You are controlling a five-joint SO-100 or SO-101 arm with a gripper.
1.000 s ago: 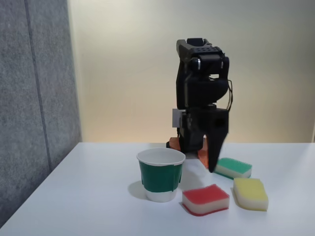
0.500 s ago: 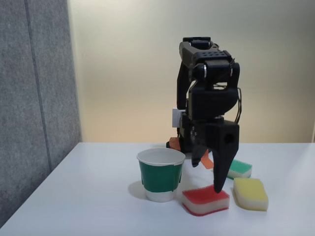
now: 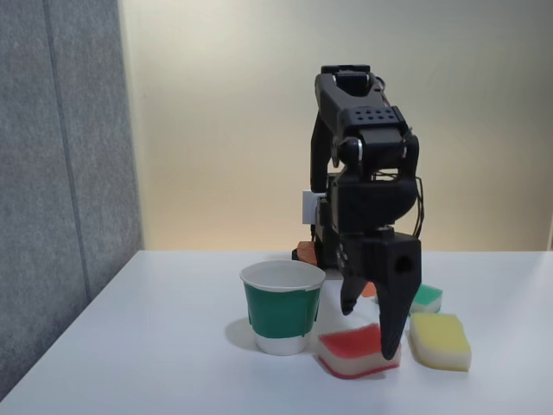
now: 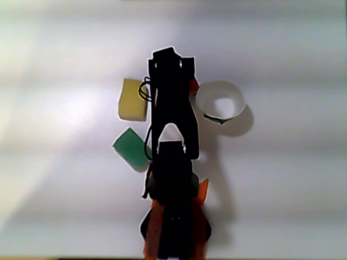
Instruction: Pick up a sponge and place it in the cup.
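Nearest the front edge of the white tabletop (image 3: 155, 346) in the fixed view lies the small red-topped, cream-bodied sponge (image 3: 350, 350), just right of the green-wrapped paper cup (image 3: 282, 307). The black two-finger gripper (image 3: 370, 333) stands over the sponge with its jaws apart, one tip at each side. Beside it sits the yellow-topped sponge (image 3: 440, 340), the green-topped sponge (image 3: 426, 297) farther back.

In the fixed view the black arm (image 3: 363, 181) is folding over from its raised shoulder, with the wrist pointing straight down. The gripper (image 3: 370, 333) is hanging low near the tabletop, its two fingers spread apart, the longer finger (image 3: 393, 333) reaching lower than the shorter one (image 3: 349, 298).
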